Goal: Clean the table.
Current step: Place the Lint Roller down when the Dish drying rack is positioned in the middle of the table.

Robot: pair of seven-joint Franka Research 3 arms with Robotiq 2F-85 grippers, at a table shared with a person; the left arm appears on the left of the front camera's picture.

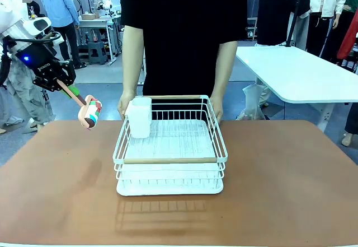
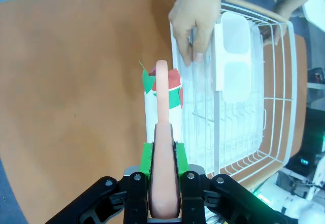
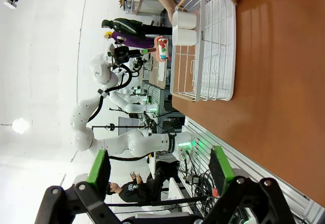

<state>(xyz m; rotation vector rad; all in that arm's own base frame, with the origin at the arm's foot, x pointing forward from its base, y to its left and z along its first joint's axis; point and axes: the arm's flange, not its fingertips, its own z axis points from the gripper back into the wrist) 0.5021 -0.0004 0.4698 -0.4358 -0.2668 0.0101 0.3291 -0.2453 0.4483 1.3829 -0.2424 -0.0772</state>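
The left gripper (image 1: 66,85) was clamped tight on the pink handle of a lint roller (image 1: 89,111), holding it in the air above the left part of the table (image 1: 279,191). In the left wrist view the handle ran straight up between the green pads (image 2: 146,159), and the roller's head, wrapped in red, green and white, hung just beside the dish rack (image 2: 274,107). The right gripper (image 3: 160,176) stood wide open with nothing between its 2 fingers. The reddish-brown table filled the foreground, with the white wire dish rack (image 1: 170,146) at its middle. A person at the far side held the rack's rear corners with both hands (image 1: 124,106), next to a white cup holder (image 1: 140,117).
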